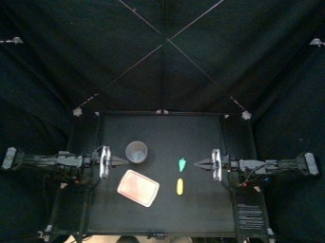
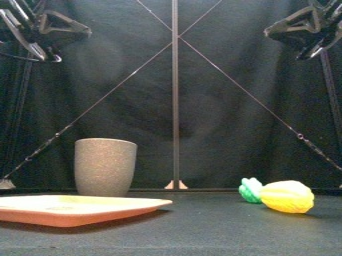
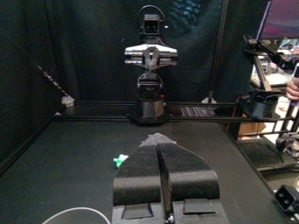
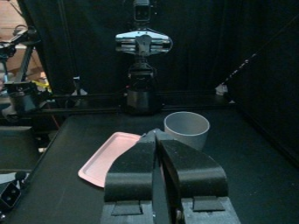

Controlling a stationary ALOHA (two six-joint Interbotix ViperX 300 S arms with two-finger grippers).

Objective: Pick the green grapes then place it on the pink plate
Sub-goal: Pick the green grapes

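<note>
At lower centre from above, green grapes point(image 1: 181, 163) lie unpicked, off the pink plate point(image 1: 140, 188); your left fingers point(image 3: 140, 171) and right fingers point(image 4: 135, 171) are closed, empty.

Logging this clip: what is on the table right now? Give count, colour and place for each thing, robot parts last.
tall grey speckled cup: one, grey, upright, left of centre toward the back.
flat pink tray: one, pink, in front of the cup, nothing on it.
green toy grapes: one bunch, green, right of the cup, apart from the tray.
yellow toy food: one, yellow, just in front of the grapes.
left gripper: one, black, raised over the table's left side, shut, holding nothing.
right gripper: one, black, raised over the right side, shut, holding nothing.
</note>
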